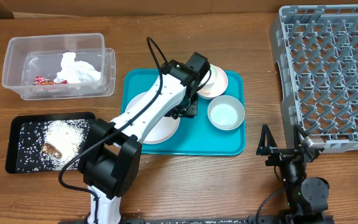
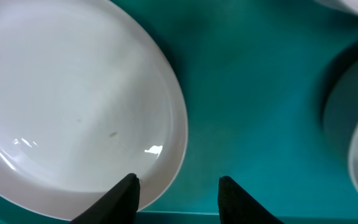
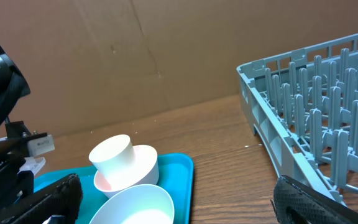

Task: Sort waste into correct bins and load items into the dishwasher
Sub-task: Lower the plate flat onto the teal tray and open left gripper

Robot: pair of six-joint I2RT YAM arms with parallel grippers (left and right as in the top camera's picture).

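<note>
**A:** Wooden tabletop is being surveyed from the robot's side outward. What is being seen nearest?

**B:** At five o'clock the right gripper (image 1: 283, 142) is being held with its jaws wide apart and nothing between them. At eight o'clock the food scraps (image 1: 51, 149) and rice crumbs are being contained in the black tray (image 1: 12, 143).

**A:** And at the centre?

**B:** The left gripper (image 2: 179, 180) is being lowered over the teal tray (image 1: 197, 140). Its jaws are apart and unclamped. One finger is being seen across the rim of the white plate (image 2: 73, 112); contact cannot be told. The bowl (image 1: 225, 114) is being shown at the plate's three o'clock, and the cup (image 3: 112, 155) on the pink saucer (image 1: 221, 81) at its one o'clock.

**A:** Farther out?

**B:** At ten o'clock the napkin (image 1: 76, 68) and red wrapper (image 1: 42, 80) are being contained in the clear tub (image 1: 17, 50). At two o'clock no dish is being shown in the dish rack (image 1: 328, 74).

**A:** So how is progress being judged?

**B:** Sorting is being judged finished. Loading is being judged barely begun, with all four dishes yet to be racked.
</note>
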